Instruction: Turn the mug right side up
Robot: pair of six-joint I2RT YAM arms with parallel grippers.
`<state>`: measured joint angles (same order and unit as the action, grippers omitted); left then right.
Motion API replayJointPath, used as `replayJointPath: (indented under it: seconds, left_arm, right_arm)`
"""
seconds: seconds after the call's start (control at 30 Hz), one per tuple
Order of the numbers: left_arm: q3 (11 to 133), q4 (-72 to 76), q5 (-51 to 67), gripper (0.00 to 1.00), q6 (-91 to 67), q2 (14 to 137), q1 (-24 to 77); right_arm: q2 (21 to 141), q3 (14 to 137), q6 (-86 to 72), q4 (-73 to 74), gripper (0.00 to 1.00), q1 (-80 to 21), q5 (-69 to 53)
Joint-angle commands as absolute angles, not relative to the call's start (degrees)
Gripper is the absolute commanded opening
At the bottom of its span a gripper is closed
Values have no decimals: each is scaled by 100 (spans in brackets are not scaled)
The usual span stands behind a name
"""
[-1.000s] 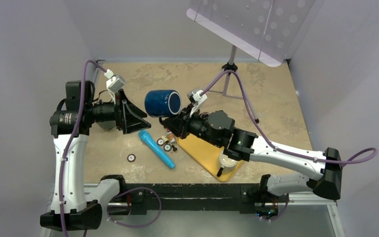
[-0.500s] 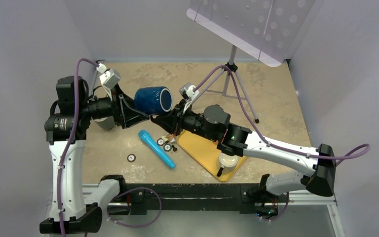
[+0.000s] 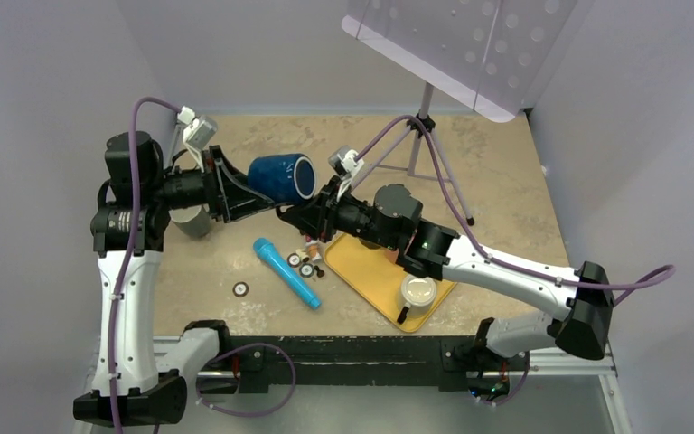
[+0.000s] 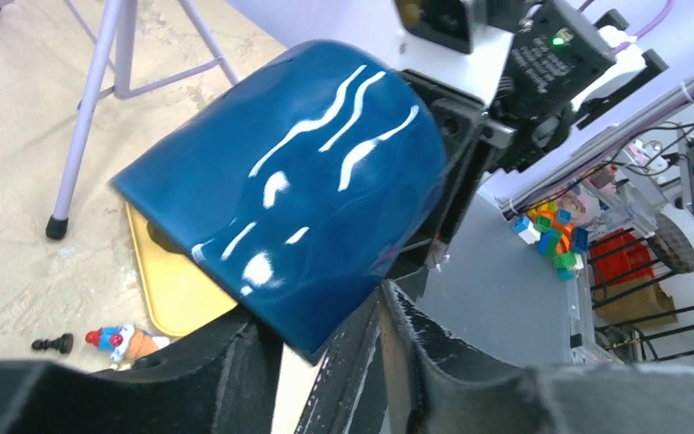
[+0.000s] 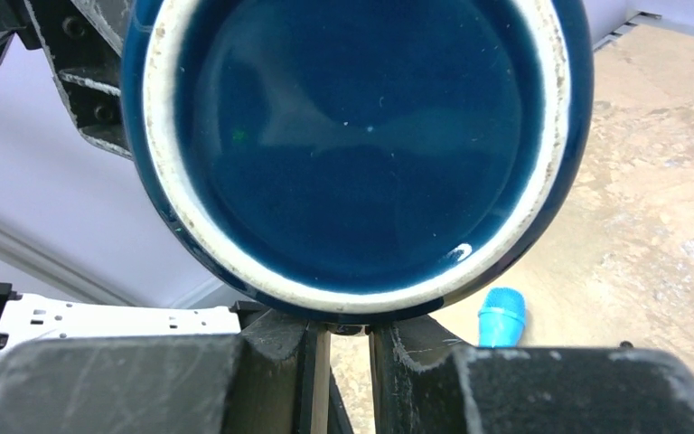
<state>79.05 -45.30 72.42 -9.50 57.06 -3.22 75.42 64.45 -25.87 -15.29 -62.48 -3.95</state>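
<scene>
The blue mug [image 3: 278, 176] hangs on its side in the air over the table's middle, its white-ringed base facing right. In the right wrist view I look straight at that base [image 5: 361, 136]. My right gripper [image 3: 294, 215] is below the mug, shut [image 5: 348, 339] on a dark part at its lower edge, apparently the handle. My left gripper [image 3: 251, 190] is at the mug's left, open end. In the left wrist view the mug's glossy side [image 4: 298, 181] fills the middle and its rim wall sits between the narrow jaws [image 4: 321, 362].
A yellow tray [image 3: 361, 271] holding a white cup [image 3: 416, 294] lies under the right arm. A light blue microphone toy [image 3: 286, 273], small figures [image 3: 307, 262] and a disc [image 3: 240, 289] lie on the table. A tripod stand [image 3: 425, 136] stands at the back. A grey cup [image 3: 190, 221] sits by the left arm.
The right gripper carried the mug left and slightly up. The left gripper moved up to the mug's open end and now has its rim between the jaws.
</scene>
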Motion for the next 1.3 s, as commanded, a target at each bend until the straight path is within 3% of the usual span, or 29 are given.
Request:
replayJointPath:
  seconds: [0.0,0.07,0.13,0.2,0.23,0.3,0.33,0.5,0.7,0.83,1.27]
  left_arm:
    - [7736,-3164,7726,40,-2119,5532,-300]
    - [7527,-2660,7935,24,-2624,5541,-304]
    - [7497,-2710,7964,0,-2616,5567,-306]
    - [7638,-3540,7633,0,-1945,5613,-300]
    - [7782,-4190,7214,0,-1425,5669,-306]
    - [8063,-5245,6023,0,-443,5901,-299]
    - [8171,-5595,5289,0,-5,6009,-299]
    - [7520,-5415,2175,0,1515,6293,-182]
    - [6948,-5175,447,0,2403,7075,354]
    - [7136,-4907,-630,0,2708,7911,729]
    - [9444,-6689,-464,0,3046,10656,859]
  right_arm:
    - [7707,6930,-2532,-2383,0,-6268,-1269]
    - [7863,7015,-2584,-2413,0,-6248,-1550]
    - [7974,7003,-2656,-2441,0,-6175,-1611]
    - [8034,6925,-2815,-2419,5,-6040,-1654]
    - [8042,6822,-2931,-2385,35,-5945,-1680]
    - [7985,6628,-3094,-2176,83,-5740,-1540]
    - [7936,6530,-3103,-1953,95,-5677,-1274]
    - [7769,6374,-2690,-241,98,-5599,728]
    - [7724,6355,-2612,1434,98,-5563,2572]
    - [7753,6350,-2672,1798,98,-5324,3025]
    - [8058,6406,-2585,1666,98,-4429,2743]
